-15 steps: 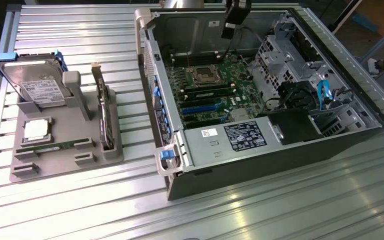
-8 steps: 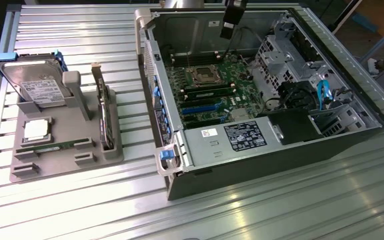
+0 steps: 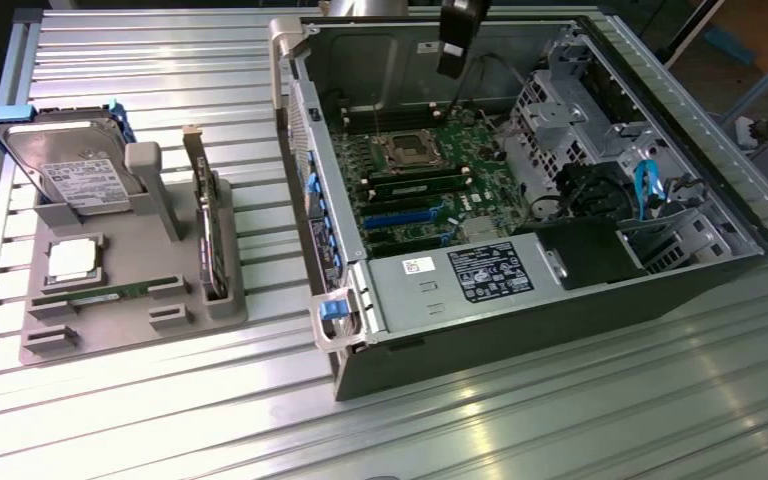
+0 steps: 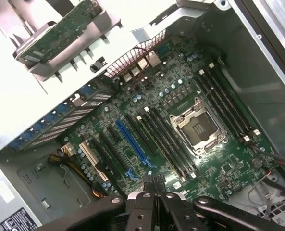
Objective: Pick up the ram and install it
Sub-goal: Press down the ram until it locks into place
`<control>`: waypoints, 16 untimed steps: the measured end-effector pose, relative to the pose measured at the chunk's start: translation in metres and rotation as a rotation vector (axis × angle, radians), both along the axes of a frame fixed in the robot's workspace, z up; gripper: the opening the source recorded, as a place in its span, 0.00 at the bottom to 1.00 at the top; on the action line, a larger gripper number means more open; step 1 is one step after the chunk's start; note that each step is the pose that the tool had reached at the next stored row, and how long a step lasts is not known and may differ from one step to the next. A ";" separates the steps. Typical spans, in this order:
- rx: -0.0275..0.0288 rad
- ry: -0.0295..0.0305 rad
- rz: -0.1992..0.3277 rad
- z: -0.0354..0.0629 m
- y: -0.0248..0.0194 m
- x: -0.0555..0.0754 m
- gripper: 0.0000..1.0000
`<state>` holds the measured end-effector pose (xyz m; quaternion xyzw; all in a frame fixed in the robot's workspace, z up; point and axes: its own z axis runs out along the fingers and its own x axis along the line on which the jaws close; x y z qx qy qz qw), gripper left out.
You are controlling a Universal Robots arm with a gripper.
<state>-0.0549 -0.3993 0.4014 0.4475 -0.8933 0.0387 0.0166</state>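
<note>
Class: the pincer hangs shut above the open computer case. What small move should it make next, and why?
Probably travel toward the exterior view's left, to above the grey tray: the pincer is shut over the motherboard with no ram that I can see in it, while a ram lies flat in the tray.

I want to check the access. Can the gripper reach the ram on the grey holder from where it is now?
Probably yes. The gripper, shut, hangs above the motherboard in the open case, while the ram lies uncovered on the grey holder, open from above.
</note>
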 end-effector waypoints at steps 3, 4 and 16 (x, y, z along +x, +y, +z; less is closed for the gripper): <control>0.0002 0.0001 -0.061 0.0000 0.0000 0.000 0.11; 0.0003 0.0000 -0.077 0.0000 0.0000 0.000 0.11; 0.0035 0.0002 -0.267 0.0000 0.0000 0.000 0.11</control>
